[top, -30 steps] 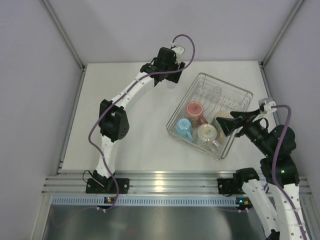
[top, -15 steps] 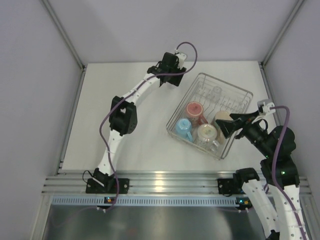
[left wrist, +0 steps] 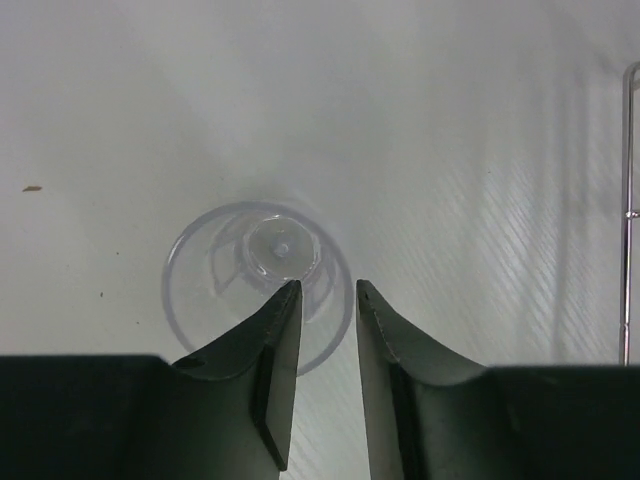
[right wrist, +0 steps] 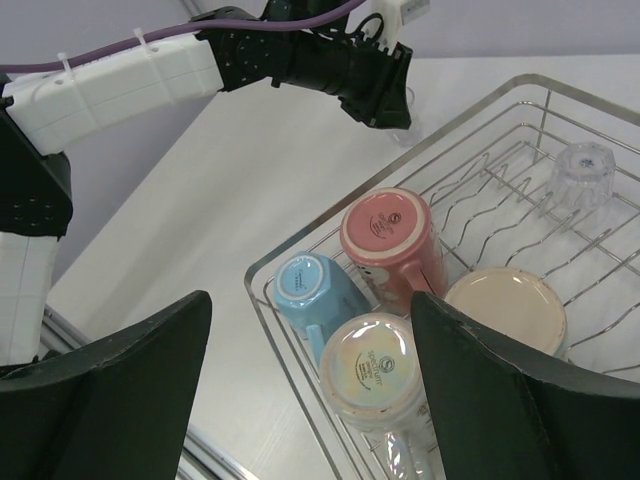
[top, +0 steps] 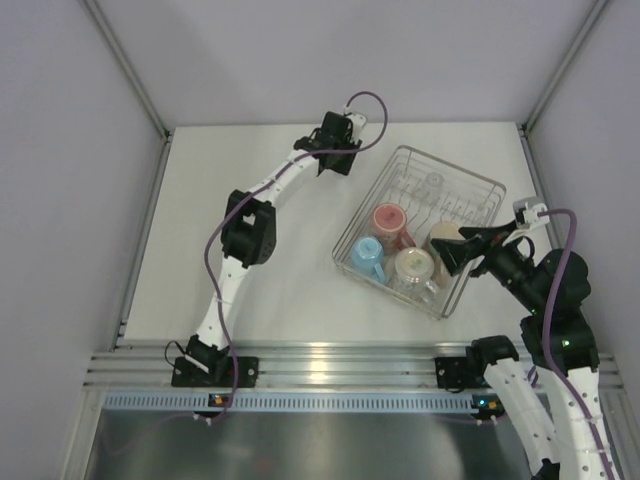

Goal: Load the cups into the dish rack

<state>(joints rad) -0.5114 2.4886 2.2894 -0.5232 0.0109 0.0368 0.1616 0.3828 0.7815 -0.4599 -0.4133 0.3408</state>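
table (top: 250, 200): white, walled L, R and far. Nothing lying on it has shifted in the last sec.

L arm (top: 248, 228): the one real change. Elbow has swung farther out over the table, and the wrist has pulled back a touch toward the rack corner and looks lower. R arm (top: 555, 300): no move worth noting.

dish rack (top: 470, 200): skewed on R half of table, contents unchanged. Near half is packed w/ four upturned cups: pink cup (right wrist: 385, 235), light blue cup (right wrist: 310, 290), cream patterned cup (right wrist: 375, 370), plain cream cup (right wrist: 505, 310). Far half = plate slots w/ only an inverted glass (right wrist: 585, 170), so there's open room there.

R gripper (right wrist: 310, 305): fingers spread wide, empty, hovering over rack's near-R side.

clear glass (left wrist: 230, 280): upright, outside rack, just beside its far-L corner. Only cup seen left out, so I judge this is prob. the last load.

L gripper (left wrist: 323, 300): down on that glass, gap narrow. One finger (left wrist: 265, 350) is inside, the other outside, wall betw. Whether pads bite yet: can't tell. Lifted or not: can't tell.

Edges/room: rack wire (left wrist: 625, 200) shows at R edge of L wrist view, near. Glass needs to rise over the rim before crossing. Best entry prob. the far-L corner into the slot area, away from R gripper and the packed cups. Thin-wall pinch, so slip risk if tilted.
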